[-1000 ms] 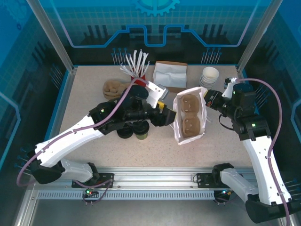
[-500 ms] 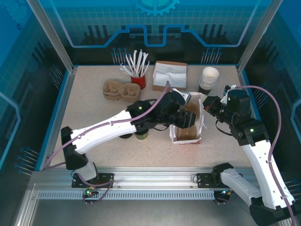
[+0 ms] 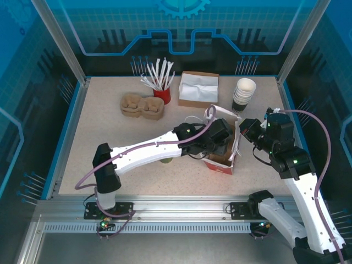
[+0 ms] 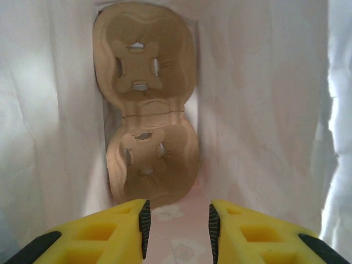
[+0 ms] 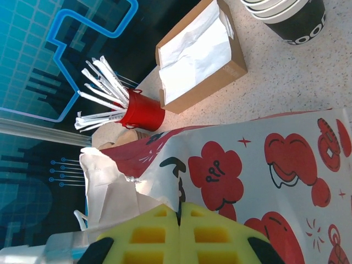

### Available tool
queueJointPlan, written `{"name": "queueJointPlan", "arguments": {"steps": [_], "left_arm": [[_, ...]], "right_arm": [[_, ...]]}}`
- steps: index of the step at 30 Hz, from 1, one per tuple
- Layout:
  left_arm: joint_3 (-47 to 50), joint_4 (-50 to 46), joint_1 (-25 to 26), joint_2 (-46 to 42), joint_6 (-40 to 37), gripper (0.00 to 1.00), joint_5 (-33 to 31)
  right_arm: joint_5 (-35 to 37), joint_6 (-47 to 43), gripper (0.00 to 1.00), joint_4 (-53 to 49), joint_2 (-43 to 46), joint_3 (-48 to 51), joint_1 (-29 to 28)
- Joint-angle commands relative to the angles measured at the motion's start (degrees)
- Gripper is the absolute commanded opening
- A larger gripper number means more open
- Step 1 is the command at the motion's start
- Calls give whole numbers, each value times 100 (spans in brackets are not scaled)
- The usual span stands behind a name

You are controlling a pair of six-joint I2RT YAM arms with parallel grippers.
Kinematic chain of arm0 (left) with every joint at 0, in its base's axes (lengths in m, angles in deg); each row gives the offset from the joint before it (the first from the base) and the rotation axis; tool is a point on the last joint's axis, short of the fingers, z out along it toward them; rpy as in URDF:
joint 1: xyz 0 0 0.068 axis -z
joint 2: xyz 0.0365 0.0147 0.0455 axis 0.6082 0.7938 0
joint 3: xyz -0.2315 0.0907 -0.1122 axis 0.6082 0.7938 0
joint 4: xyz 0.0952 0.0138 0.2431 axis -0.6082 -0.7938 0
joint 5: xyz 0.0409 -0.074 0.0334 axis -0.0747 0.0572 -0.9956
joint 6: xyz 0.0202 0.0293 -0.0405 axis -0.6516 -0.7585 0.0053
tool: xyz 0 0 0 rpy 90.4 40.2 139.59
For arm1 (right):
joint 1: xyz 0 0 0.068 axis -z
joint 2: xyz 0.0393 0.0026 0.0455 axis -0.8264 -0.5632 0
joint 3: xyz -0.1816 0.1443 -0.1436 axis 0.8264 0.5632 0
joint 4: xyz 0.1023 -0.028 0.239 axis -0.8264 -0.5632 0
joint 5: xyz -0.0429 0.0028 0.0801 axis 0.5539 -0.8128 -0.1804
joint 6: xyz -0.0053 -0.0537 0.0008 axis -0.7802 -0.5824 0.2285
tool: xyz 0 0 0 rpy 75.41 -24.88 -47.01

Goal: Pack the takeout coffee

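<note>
Centrally, the left gripper (image 4: 177,220) sat inside a paper bag (image 5: 258,159) that was matt white within and printed with red cartoon shapes outside. The gripper's blocky yellow fingers (image 4: 110,231), edged with ribbed black pads, stood slightly apart with nothing between them. Beyond them a moulded-pulp cup carrier (image 4: 146,110), tan, fibrous and two-lobed, lay on the bag's floor. The right gripper (image 5: 180,220) was clenched on the bag's crumpled rim. The takeout coffee (image 3: 165,161), a dark olive-green cup, stood on the speckled surface (image 3: 110,137) left of the bag in the overhead view. It was largely hidden under the left arm, and its lid could not be made out. A second pulp carrier (image 3: 142,105) lay at upper left.
</note>
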Motion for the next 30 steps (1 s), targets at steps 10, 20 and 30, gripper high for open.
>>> {"name": "queueJointPlan", "arguments": {"steps": [10, 20, 30], "left_arm": [[-1095, -999, 295, 439, -89, 41, -1005], [-1166, -905, 350, 106, -323, 40, -1148], [-1185, -986, 339, 643, -72, 38, -778]], "right_arm": [[117, 608, 0, 142, 404, 362, -95], [146, 928, 0, 202, 512, 269, -115], [245, 1139, 0, 318, 512, 306, -250]]}}
